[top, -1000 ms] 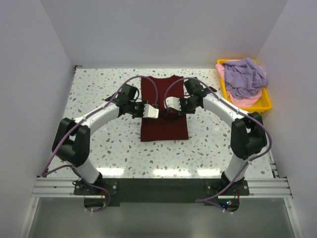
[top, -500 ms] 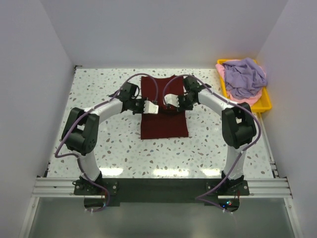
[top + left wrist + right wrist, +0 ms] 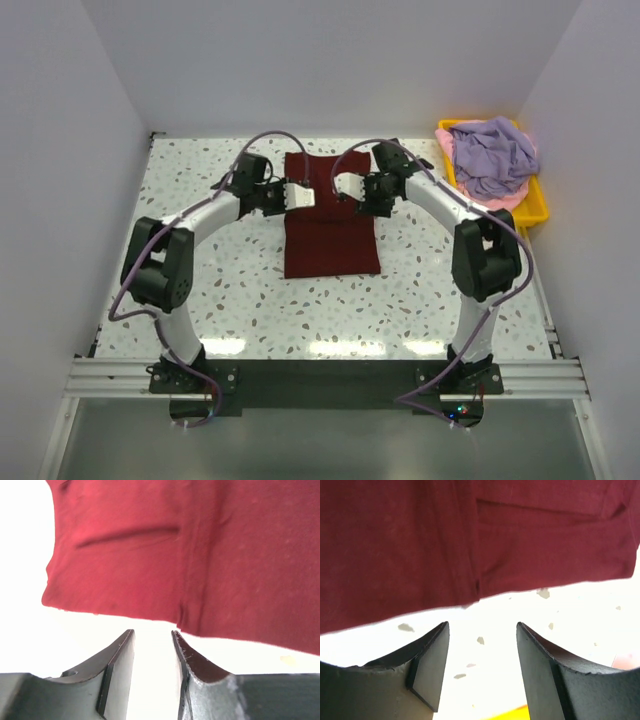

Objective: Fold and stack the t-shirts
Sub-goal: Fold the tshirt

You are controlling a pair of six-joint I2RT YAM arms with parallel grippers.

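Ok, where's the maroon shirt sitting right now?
In the top view the maroon shirt lies flat mid-table, flanked near its far end by the left gripper and right gripper, well left of the yellow tray.

You are looking at a bright, evenly lit top view. Soft light is coming from above, and pale streaks of glare are lying on the table (image 3: 330, 347) near its front edge. In the left wrist view the table is blowing out to plain white and the shirt (image 3: 200, 555) is glowing red. The right wrist view is rendering it darker. The left claw (image 3: 152, 645) and right claw (image 3: 482, 650) are showing dark and slightly soft.
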